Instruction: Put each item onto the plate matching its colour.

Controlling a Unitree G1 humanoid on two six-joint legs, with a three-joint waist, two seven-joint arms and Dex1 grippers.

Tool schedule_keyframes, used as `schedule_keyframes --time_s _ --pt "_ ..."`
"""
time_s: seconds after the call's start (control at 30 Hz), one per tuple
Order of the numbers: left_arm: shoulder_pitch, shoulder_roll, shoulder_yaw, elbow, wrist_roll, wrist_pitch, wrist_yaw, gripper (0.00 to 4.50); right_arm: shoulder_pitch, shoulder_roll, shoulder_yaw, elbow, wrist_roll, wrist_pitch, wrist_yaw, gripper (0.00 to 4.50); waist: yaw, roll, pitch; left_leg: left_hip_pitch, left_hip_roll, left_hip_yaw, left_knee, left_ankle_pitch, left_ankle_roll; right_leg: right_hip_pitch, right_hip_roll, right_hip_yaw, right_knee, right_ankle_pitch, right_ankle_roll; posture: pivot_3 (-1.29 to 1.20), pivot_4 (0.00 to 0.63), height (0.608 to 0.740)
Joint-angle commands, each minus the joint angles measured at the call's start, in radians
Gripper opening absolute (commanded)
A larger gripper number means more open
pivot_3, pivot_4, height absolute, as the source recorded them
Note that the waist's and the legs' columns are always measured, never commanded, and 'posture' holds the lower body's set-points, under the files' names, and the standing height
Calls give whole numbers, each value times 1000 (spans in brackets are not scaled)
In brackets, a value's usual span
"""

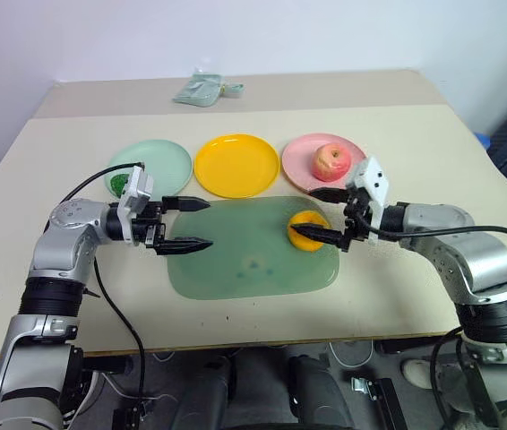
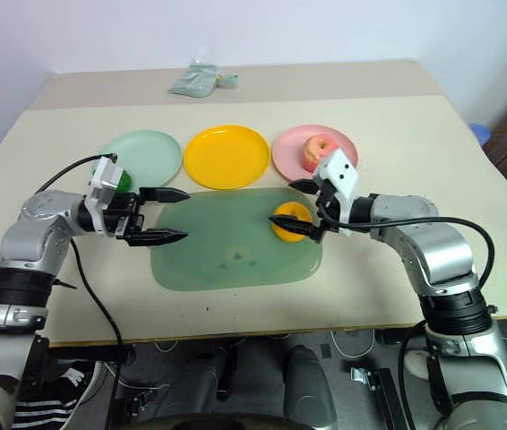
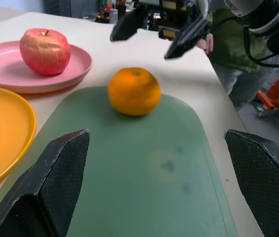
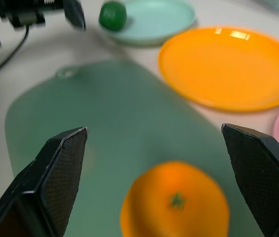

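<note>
An orange (image 1: 307, 235) lies on the right part of the flat green mat (image 1: 244, 260). My right gripper (image 1: 303, 211) stands open just above it, one finger across its near side, not gripping it. The red-pink apple (image 1: 331, 161) sits on the pink plate (image 1: 300, 170). A small dark green bumpy item (image 4: 113, 15) rests on the near edge of the mint green plate (image 1: 159, 161), half hidden behind my left wrist. The yellow plate (image 1: 236, 165) between them holds nothing. My left gripper (image 1: 207, 223) hangs open over the mat's left edge, pointing towards the orange (image 3: 134, 91).
A crumpled pale green bag (image 1: 204, 90) lies at the far side of the beige table (image 1: 433, 152). A black cable (image 1: 101, 175) loops from my left wrist over the table's left part. Beyond the table's right edge stands dark equipment.
</note>
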State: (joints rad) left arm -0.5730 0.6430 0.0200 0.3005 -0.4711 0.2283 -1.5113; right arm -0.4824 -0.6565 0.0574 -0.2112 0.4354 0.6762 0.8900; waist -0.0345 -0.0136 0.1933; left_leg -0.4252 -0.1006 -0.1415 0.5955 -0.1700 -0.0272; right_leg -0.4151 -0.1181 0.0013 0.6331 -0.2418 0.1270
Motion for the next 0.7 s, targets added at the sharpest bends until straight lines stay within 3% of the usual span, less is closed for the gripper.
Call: schedule_keyframes --time_s 0.03,0.37,0.5,0.7 --pt "-8 14 8 -3 2 -22 -16 4500 7 -41 51 14 -93 -74 4 4438 0 0 0 0 0 0 0 0 0 0 0 0 0 0 0 0 150 740" --pt "11 7 10 -18 5 -31 -4 4500 13 -63 115 106 -206 -141 28 4438 2 0 0 0 0 0 0 0 0 0 0 0 0 0 0 0 150 740" --pt "12 2 12 -37 1 -28 12 4500 31 -68 101 76 -164 -96 71 3469 7 0 0 0 0 0 0 0 0 0 0 0 0 0 0 0 150 740" --pt "1 -9 25 -61 -12 -12 55 4500 -23 3 29 45 -80 -37 35 3364 16 0 0 0 1 0 0 0 0 0 0 0 0 0 0 0 150 740"
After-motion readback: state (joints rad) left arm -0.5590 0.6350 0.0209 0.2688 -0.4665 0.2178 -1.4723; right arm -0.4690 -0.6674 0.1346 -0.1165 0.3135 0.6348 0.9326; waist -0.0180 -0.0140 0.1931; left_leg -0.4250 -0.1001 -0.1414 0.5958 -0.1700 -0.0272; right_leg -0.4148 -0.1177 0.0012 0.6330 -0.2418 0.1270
